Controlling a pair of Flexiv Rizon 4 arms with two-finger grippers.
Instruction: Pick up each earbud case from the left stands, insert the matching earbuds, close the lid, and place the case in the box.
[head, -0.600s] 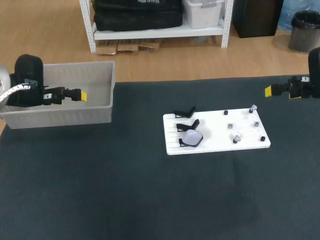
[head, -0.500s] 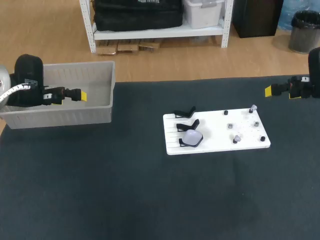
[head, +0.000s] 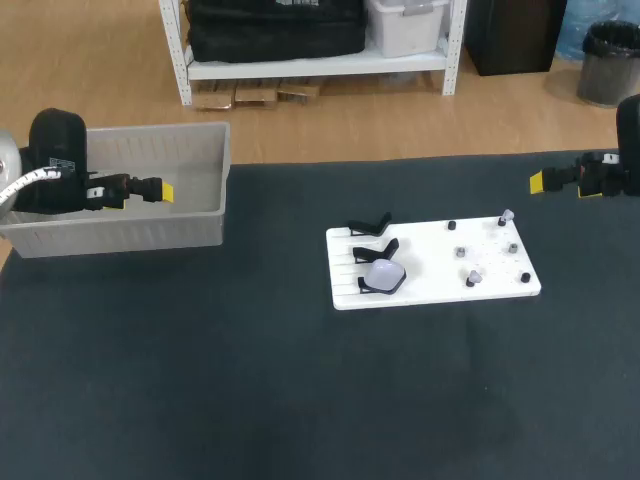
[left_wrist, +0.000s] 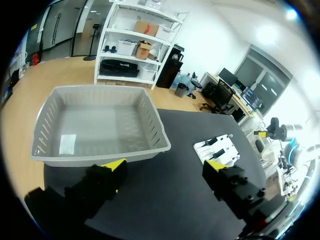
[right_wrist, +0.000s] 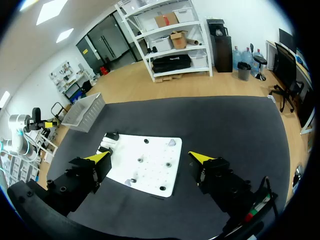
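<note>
Both claws hung open, empty: left gripper (left_wrist: 165, 166) over the box (head: 150, 232) at left, right gripper (right_wrist: 150, 157) far right. The earbud case (head: 383, 273) sat on its stand (head: 368, 289); a skewed grasp could knock it off.

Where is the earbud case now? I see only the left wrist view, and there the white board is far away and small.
Observer: One pale rounded earbud case sits on the black stand nearest the robot, on the flat white board. The other two stands look empty.
Operator: Is the right gripper near it?
Observer: No. The right gripper hangs open beyond the board's far right corner and holds nothing.
Operator: Are earbuds on the board?
Observer: Six small pieces stand on its right half, but I cannot tell which are earbuds.
</note>
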